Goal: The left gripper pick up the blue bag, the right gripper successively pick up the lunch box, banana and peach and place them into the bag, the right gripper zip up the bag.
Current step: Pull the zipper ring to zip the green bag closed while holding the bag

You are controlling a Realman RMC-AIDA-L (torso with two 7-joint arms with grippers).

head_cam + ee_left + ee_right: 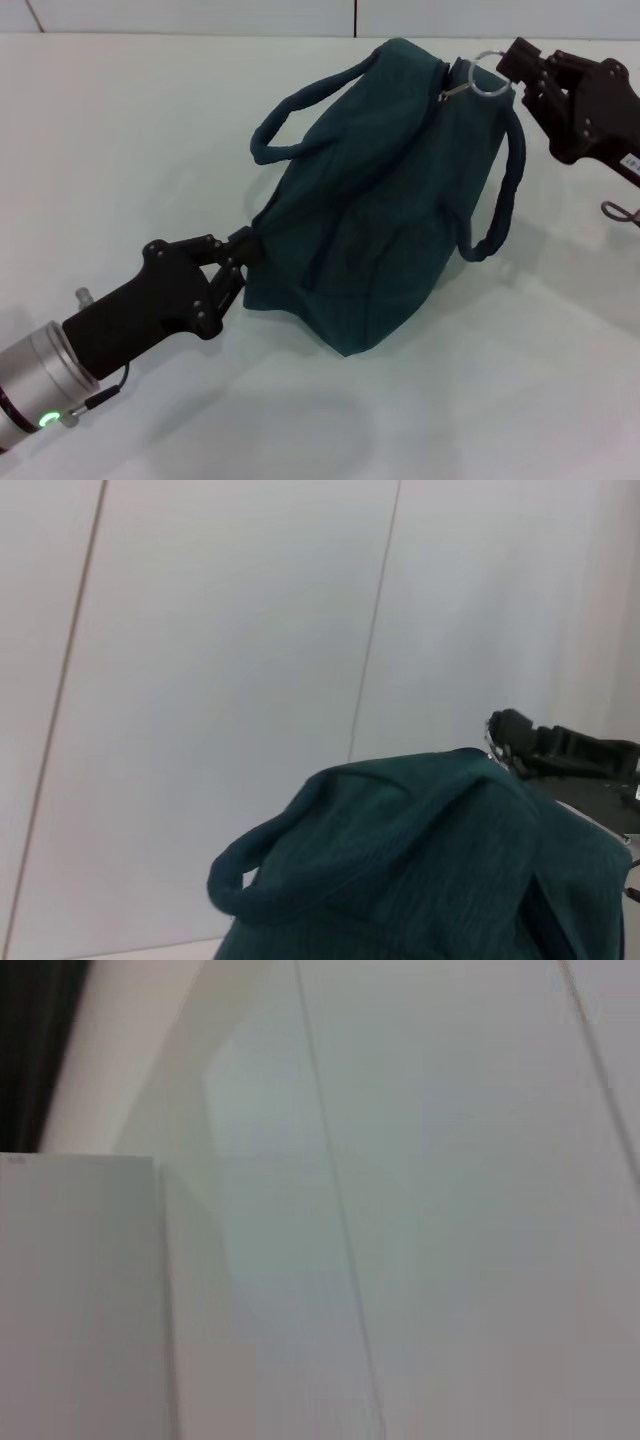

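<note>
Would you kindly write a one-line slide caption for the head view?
Left gripper pinches the blue bag at its corner while the right gripper holds its zipper ring.

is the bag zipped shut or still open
Shut, as far as shows: the bag's top seam is closed, the ring pull at its end by the right gripper.

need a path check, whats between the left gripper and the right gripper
Only the blue bag, in the head view: left gripper pinches its corner, right gripper is at its zipper ring.

Matt teal cloth on the bag (380,210), rope-like handles, shiny metal ring (488,78) on the zip. Matt black plastic left tool (232,268), brushed silver wrist. Smooth white desk (120,150).
</note>
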